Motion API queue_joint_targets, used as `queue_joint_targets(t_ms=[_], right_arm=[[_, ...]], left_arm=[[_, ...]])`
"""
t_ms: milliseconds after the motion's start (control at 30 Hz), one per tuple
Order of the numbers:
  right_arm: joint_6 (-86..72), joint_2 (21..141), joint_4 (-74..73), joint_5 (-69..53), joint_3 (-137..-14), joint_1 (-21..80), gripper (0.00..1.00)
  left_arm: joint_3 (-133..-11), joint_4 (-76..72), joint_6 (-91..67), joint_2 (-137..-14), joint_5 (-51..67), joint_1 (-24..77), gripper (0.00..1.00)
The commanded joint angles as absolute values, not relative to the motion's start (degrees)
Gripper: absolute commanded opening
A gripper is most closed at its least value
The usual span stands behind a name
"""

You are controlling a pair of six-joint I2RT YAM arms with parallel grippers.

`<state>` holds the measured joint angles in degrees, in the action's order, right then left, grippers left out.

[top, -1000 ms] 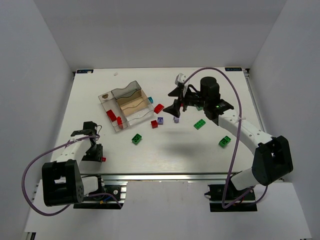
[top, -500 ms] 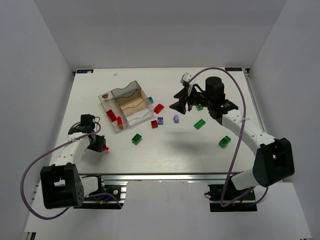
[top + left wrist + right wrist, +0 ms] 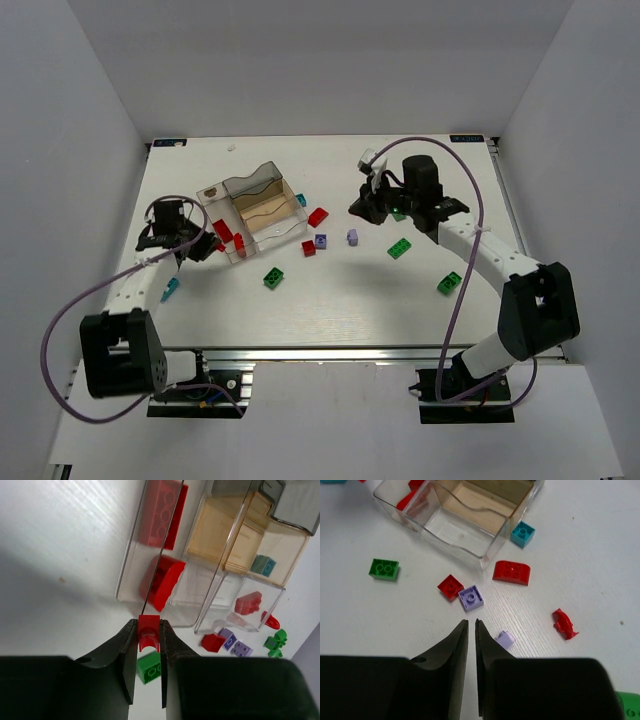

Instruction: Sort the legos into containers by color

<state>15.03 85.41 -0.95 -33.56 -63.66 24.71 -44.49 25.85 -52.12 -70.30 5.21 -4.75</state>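
At the near left of the table [image 3: 300,300], the left tool [image 3: 148,626] is clamped on a small red brick [image 3: 148,634], which is held just short of the clear box [image 3: 131,575]. The brick is best carried over the wall and lowered into the left compartment, where two red bricks [image 3: 162,582] lie, before the grip is released. Farther off, the right tool [image 3: 471,625] is seen nearly closed and empty, near a purple brick [image 3: 505,639].

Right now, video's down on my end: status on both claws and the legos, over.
Left claw shut on red lego, at box edge. Right claw shut, empty, near loose purple lego. Nothing blocking the box.
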Motion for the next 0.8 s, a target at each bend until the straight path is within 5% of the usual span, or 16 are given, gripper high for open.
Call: queue_joint_targets(t_ms=[0, 167, 300, 467, 533, 767], right_arm=[[16.61, 87.18, -4.48, -30.77, -66.97, 24.35, 0.17], [17.58, 91.04, -8.43, -29.71, -69.17, 24.52, 0.31], [14.86, 94.74, -10.37, -27.78, -72.06, 24.08, 0.45], [11.95, 104.56, -16.77, -26.88, -81.71, 23.82, 0.79], [14.14, 107.56, -20.03, -27.77, -87.17, 23.73, 0.88], [28.55, 122.05, -26.61, -26.29, -101.84, 21.72, 0.89]], left_arm=[[-50.61, 19.61, -47.9, -75.47, 7.03, -4.66, 0.0], [-57.82, 19.42, -44.65, -83.05, 7.29, -4.66, 0.06], [-60.9, 20.04, -43.16, -87.09, 8.61, -4.66, 0.36], [-60.73, 19.52, -42.28, -88.24, 10.1, -4.66, 0.67], [-60.56, 19.25, -41.84, -88.33, 10.54, -4.66, 0.7], [-61.61, 15.74, -40.61, -86.05, 16.78, -4.66, 0.74]])
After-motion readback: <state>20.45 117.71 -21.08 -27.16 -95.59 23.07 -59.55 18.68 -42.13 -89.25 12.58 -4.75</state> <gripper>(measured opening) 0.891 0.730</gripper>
